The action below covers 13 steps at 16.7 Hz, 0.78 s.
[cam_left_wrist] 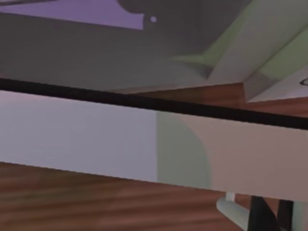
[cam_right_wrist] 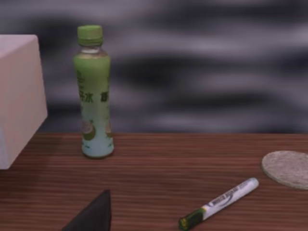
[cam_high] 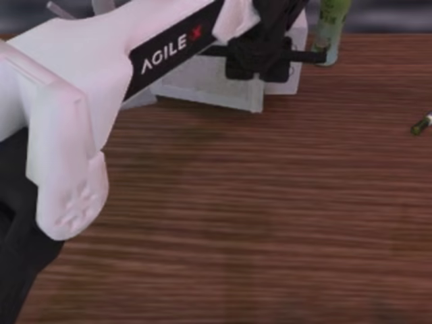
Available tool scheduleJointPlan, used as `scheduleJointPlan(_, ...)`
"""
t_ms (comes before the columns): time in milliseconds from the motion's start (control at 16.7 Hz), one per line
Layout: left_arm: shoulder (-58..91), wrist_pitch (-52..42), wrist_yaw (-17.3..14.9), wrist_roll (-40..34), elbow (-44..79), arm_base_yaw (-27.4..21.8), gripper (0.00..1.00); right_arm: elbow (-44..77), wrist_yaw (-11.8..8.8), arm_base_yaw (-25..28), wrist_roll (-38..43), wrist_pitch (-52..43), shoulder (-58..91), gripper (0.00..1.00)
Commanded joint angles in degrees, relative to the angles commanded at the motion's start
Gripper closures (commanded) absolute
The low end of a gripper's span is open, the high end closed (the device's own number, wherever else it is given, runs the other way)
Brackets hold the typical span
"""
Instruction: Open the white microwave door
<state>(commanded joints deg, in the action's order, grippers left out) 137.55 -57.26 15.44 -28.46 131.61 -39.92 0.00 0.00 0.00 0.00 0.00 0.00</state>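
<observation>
Left arm point(cam_high: 101, 81) lettered "AGILE X", its left gripper point(cam_high: 260, 50) over the white microwave point(cam_high: 223, 84) at table's far edge — finger spread indiscernible, green bottle point(cam_right_wrist: 93, 91) just beside, marker point(cam_right_wrist: 219, 203), round coaster point(cam_right_wrist: 287, 168).

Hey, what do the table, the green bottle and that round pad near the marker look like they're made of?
The table looks like dark wood, or a wood-look surface, with streaky grain and a matte finish. The green bottle seems to be translucent plastic with a printed label and a screw cap. The round pad looks like speckled felt or cork; I cannot tell which.
</observation>
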Motion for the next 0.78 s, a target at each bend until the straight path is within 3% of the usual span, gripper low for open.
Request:
scheduleJointPlan(300,-5.0,4.7,-1.7,3.7,-9.2,0.5,1.00,0.0,0.0,0.0,0.0,0.0,0.0,0.00)
scheduleJointPlan(780,-5.5,5.1,-1.9,4.0,-9.9,0.5,1.00,0.0,0.0,0.0,0.0,0.0,0.0,0.00)
